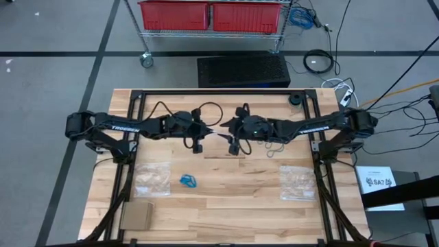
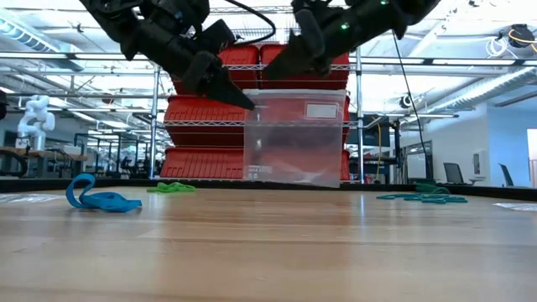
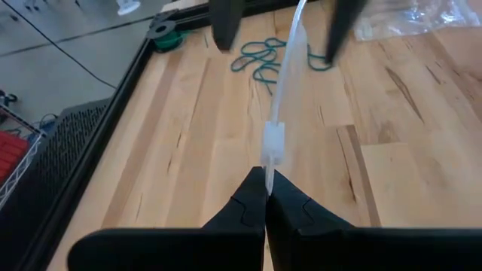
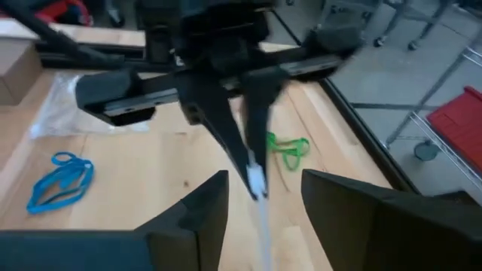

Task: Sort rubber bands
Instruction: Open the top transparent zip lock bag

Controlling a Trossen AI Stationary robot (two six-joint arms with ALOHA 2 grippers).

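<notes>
The left hand (image 3: 266, 197) is pinching the top edge of a clear bag (image 2: 294, 138) hanging above mid-desk (image 1: 226, 206), the right hand (image 4: 260, 197) is standing half-open around the opposite edge, seemingly needing to grip it and spread the mouth, while blue rubber bands (image 1: 188, 181) are lying at six o'clock.

Two dark, near-black arms, matte finish. White "TROSSEN" lettering on forearm links, mid-left and mid-right of high view. Thin black cables loop over wrist housings near frame centre. Left tool (image 3: 265, 197): two black wedge-shaped fingers with notched inner edges. Right tool (image 4: 263, 197): broad black tapered fingers. Small green light on right arm, top of low view.
</notes>
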